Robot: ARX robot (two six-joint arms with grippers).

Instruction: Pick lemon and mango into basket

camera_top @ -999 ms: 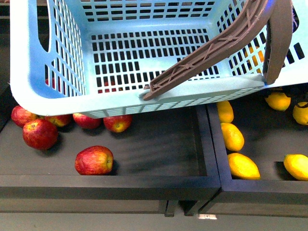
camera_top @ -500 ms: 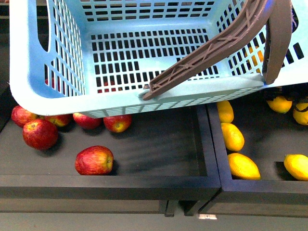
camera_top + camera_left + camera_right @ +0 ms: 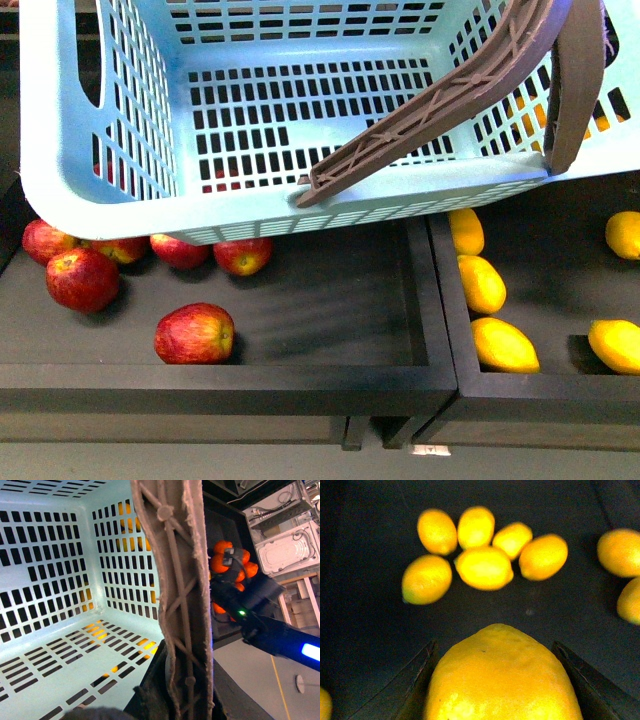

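No legible text; white tag [image 3: 431, 450] likely unreadable.

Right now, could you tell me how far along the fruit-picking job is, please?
Nothing is finished yet: the basket shows only its bare slotted floor, no fruit inside. In hand: the right pincer grips a lemon, with other lemons lying in the dark tray beyond it. Left: getting that lemon into the basket, then fetching the mango.

Two black trays stand side by side. Left tray [image 3: 330, 376]: red mangoes [image 3: 83, 279] at its left edge, one mango [image 3: 195, 333] nearer the front edge. Right tray [image 3: 545, 397]: lemons [image 3: 504, 344] along its left edge, others at the right edge.
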